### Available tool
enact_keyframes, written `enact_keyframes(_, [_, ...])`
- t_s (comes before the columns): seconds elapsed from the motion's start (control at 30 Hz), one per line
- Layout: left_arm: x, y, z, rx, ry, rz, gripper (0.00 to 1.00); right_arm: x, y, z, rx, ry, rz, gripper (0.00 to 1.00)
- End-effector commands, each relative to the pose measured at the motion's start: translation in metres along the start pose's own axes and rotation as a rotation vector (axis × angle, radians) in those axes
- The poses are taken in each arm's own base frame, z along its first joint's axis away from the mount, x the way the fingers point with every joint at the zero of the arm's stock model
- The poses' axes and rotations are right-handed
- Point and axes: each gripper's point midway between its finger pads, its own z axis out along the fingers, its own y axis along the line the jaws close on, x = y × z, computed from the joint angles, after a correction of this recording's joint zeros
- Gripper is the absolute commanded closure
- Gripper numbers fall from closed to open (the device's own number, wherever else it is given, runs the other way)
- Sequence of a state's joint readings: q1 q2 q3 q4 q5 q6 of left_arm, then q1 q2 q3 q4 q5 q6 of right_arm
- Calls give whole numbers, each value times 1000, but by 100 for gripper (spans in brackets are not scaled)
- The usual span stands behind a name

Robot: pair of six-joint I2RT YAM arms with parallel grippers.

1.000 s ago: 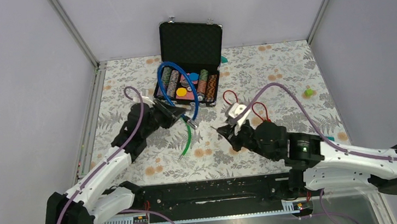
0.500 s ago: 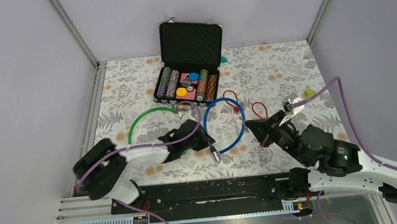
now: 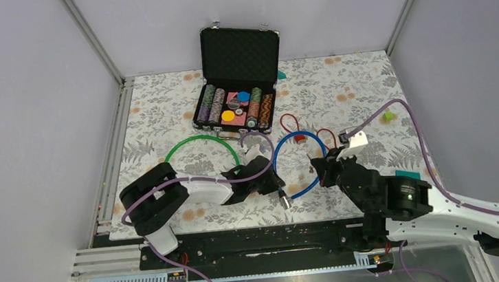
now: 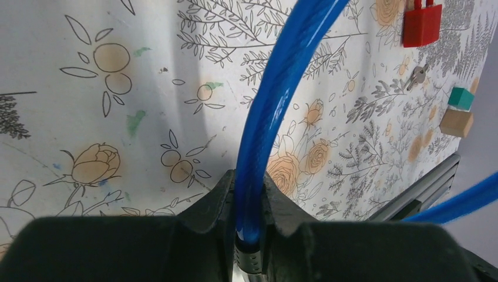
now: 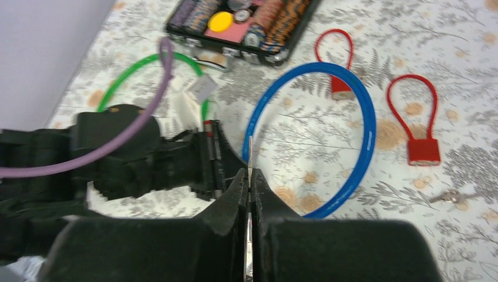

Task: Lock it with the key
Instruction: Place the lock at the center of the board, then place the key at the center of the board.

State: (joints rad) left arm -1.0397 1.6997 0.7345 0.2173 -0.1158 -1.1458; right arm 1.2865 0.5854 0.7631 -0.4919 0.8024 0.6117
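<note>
A blue cable lock (image 3: pixel 300 192) lies in a loop on the flowered table. My left gripper (image 3: pixel 275 183) is shut on this cable just above its metal end (image 3: pixel 285 200); in the left wrist view the cable (image 4: pixel 276 100) runs up from between the fingers of the gripper (image 4: pixel 249 182). My right gripper (image 3: pixel 320 169) is right of it, at the loop's right side. It is shut on a thin metal key (image 5: pixel 249 154) whose blade sticks out past the gripper (image 5: pixel 249 179), pointing toward the left gripper's black body (image 5: pixel 147 158).
An open black case (image 3: pixel 238 52) of poker chips stands at the back. A green cable loop (image 3: pixel 185 146) lies to the left. Two red padlocks (image 5: pixel 340 88) (image 5: pixel 423 150) and a loose key (image 5: pixel 449 197) lie to the right. Small teal (image 4: pixel 460 98) and wooden (image 4: pixel 455 122) blocks sit beyond.
My left gripper has moved right with the blue cable, and the loop has shifted right. My right gripper has moved right too.
</note>
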Motion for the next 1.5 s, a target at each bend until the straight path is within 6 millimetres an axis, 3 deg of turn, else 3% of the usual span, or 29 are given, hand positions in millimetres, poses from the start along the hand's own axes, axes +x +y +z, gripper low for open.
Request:
enact_keyframes(0.0, [-15,-9,4,13,-82,-25,100,22,-21,19,120,41,25,100])
enact_keyframes(0.07, [-15,-6,3,-1,-83,-23,98,40,-26,31,137,93,52,100])
enact_keyframes(0.23, [-15,-11,-2,19,-78,-16,82,77,-32,55,157,176,114,100])
enact_keyframes(0.5, [-14,-12,-7,33,-81,-12,64,113,-42,79,226,273,142,100])
enact_keyframes(0.67, [-27,-5,-25,23,-148,3,54,141,-48,88,273,359,164,100])
enact_keyframes(0.73, [-40,-5,-40,17,-208,14,49,155,-53,90,310,406,160,100])
enact_keyframes(0.8, [-51,-2,-55,4,-260,25,43,164,-53,92,329,447,151,94])
enact_keyframes(0.9, [-70,2,-85,-1,-348,58,33,168,-53,93,353,487,128,68])
enact_keyframes(0.97, [-81,5,-107,2,-403,87,18,160,-52,93,362,481,112,47])
enact_keyframes(1.07, [-98,10,-145,7,-491,121,1,137,-43,96,330,429,102,29])
enact_keyframes(1.17, [-113,17,-182,9,-572,134,1,121,-29,102,276,405,93,27])
enact_keyframes(1.3, [-124,14,-229,77,-638,189,1,113,15,120,159,437,96,28])
enact_keyframes(1.47, [-130,17,-271,112,-673,214,1,129,64,153,149,514,23,36])
